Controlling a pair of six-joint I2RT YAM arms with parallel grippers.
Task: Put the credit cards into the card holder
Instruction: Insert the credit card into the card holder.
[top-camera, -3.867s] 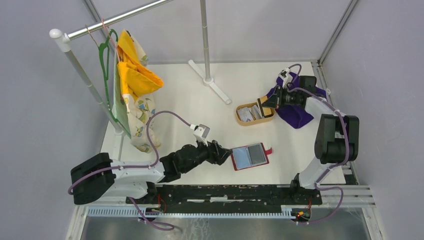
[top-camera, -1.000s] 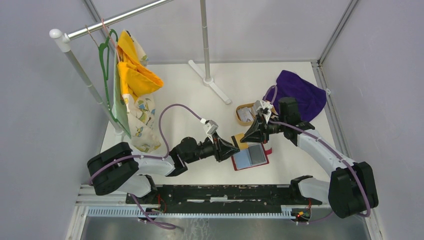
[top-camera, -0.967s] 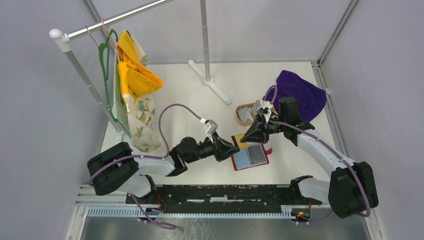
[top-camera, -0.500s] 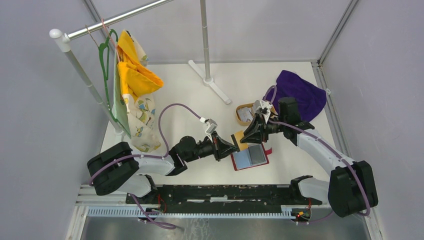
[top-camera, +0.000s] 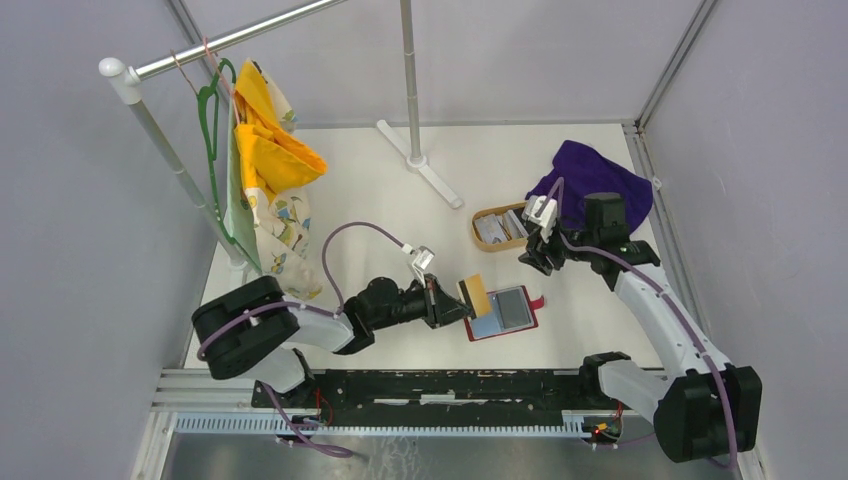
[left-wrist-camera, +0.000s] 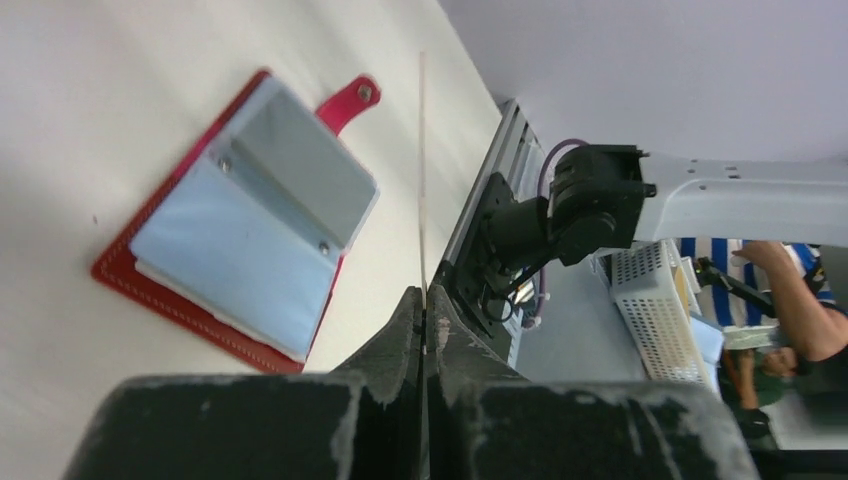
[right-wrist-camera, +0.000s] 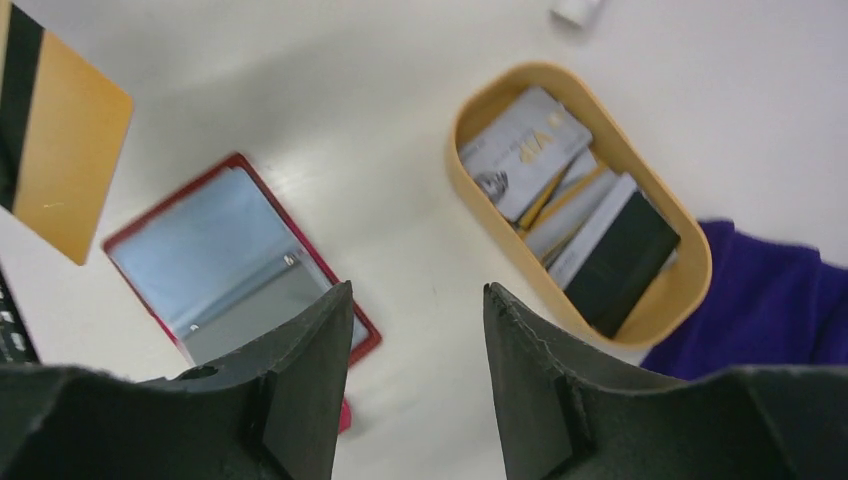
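The red card holder lies open on the table, its pale blue pockets facing up. My left gripper is shut on a gold credit card with a black stripe, held face tilted up over the left part of the holder. It shows edge-on as a thin line in the left wrist view. My right gripper hangs open and empty between the holder and the tray. Several more credit cards lie in the tray.
A tan oval wooden tray stands behind the holder, next to a purple cloth. A clothes rack with a green hanger and yellow garments fills the left side. Its white foot lies at the back centre.
The right gripper opened, let go of the gold card and drew back towards the tray. The left gripper closed on the card and now holds it alone.
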